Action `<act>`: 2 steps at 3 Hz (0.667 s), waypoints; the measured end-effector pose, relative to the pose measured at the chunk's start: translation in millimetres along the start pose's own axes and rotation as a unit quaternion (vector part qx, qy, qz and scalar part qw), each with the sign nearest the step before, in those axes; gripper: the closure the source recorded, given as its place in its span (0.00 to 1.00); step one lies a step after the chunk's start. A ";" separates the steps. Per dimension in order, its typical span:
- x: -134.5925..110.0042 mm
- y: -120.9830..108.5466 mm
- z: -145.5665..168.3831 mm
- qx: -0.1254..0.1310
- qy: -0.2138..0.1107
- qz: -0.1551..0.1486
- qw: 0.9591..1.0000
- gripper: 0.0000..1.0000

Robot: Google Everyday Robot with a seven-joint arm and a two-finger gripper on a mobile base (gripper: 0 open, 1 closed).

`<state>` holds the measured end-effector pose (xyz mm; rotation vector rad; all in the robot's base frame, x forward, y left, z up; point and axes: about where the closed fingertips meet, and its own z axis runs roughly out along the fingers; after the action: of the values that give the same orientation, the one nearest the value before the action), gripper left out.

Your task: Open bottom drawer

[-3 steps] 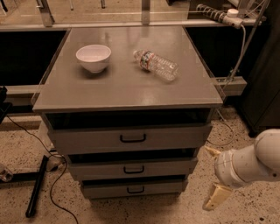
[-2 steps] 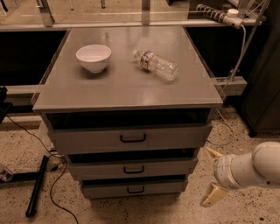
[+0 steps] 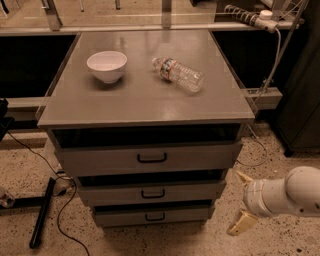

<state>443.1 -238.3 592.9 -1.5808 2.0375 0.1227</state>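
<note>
The claw (image 3: 242,200), spread wide, hovers over speckled floor (image 3: 200,242) right of the bottom drawer (image 3: 152,216). A bowl (image 3: 107,65) and water bottle (image 3: 178,74) rest on the table (image 3: 140,102).

This looks like a robotics lab or workshop. A plain grey metal cabinet (image 3: 150,160) stands on a speckled floor (image 3: 280,165), black cables (image 3: 58,215) trail loose on the ground off the front left corner of its tabletop (image 3: 145,100), and a white cord (image 3: 276,50) hangs past the right edge. Bare metal posts (image 3: 166,12) rise behind the back edge. A white robot arm's gripper (image 3: 236,202) hangs low beyond the front right corner, its fingers spread apart.
</note>
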 end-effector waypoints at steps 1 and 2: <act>0.5 0.0 17.1 -0.011 0.006 -0.001 1.000 0.00; 22.3 -6.6 58.8 -0.023 0.014 0.040 0.999 0.00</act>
<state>467.2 -236.5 534.5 -1.5362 2.1346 0.1810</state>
